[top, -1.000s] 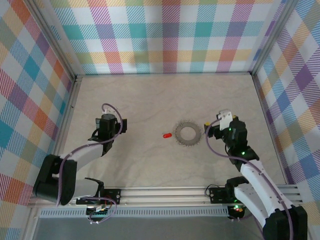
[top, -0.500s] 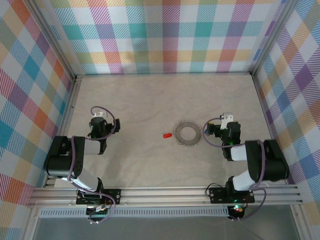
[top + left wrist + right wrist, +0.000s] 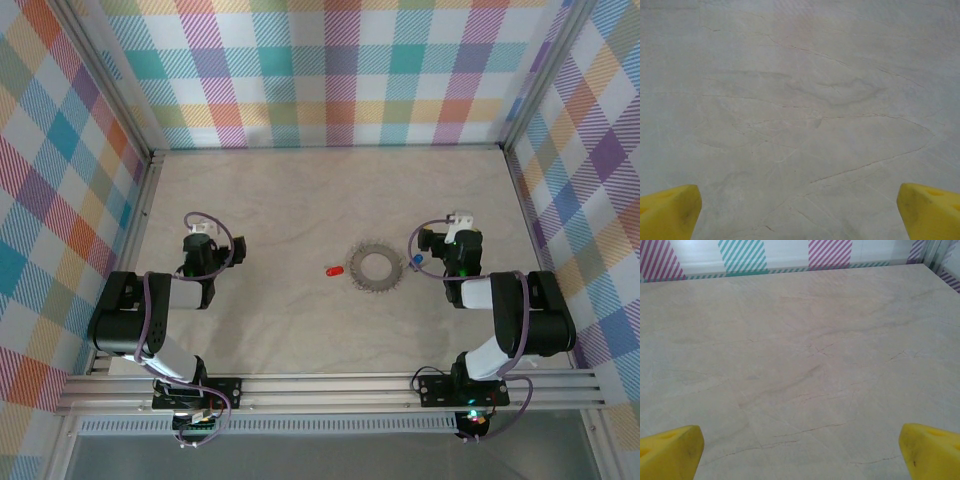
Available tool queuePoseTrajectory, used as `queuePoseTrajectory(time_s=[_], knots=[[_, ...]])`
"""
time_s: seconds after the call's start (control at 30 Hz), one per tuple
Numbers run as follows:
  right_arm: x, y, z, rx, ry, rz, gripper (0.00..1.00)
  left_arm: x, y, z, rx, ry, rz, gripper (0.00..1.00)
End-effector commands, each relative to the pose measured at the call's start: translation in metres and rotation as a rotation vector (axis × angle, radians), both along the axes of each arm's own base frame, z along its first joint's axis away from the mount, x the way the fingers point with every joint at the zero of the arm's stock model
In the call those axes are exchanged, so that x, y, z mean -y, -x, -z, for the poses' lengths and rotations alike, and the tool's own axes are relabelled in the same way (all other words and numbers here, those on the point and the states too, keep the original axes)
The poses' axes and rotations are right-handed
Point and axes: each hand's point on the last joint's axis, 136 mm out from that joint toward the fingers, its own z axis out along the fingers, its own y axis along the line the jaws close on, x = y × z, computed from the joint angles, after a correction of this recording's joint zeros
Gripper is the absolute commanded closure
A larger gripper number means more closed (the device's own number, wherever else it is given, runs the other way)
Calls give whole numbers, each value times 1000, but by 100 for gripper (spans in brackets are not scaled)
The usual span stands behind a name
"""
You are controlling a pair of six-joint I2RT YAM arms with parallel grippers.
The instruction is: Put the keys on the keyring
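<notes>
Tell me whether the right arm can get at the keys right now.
Probably yes. The keys lie flat in the open, close on the left of the right claw, only a small blue piece between them. The claw is open but faces the far wall, so it must turn.

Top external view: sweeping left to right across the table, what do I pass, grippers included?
left gripper → red piece → keys fanned in a ring → small blue piece → right gripper

Pale marbled table enclosed by pastel plaid walls
</notes>
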Motion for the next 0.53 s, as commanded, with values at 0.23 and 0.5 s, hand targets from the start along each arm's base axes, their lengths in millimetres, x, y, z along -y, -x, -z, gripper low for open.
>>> queuePoseTrajectory(time_s=[0.23,0.5], knots=[[-2,-3,-2,-2,-14,-4,0,2,-9,-15,53,-6,3,0],[-2,-2,-2,2,-18,-8,0,2,-9,-15,53,-7,4,0]])
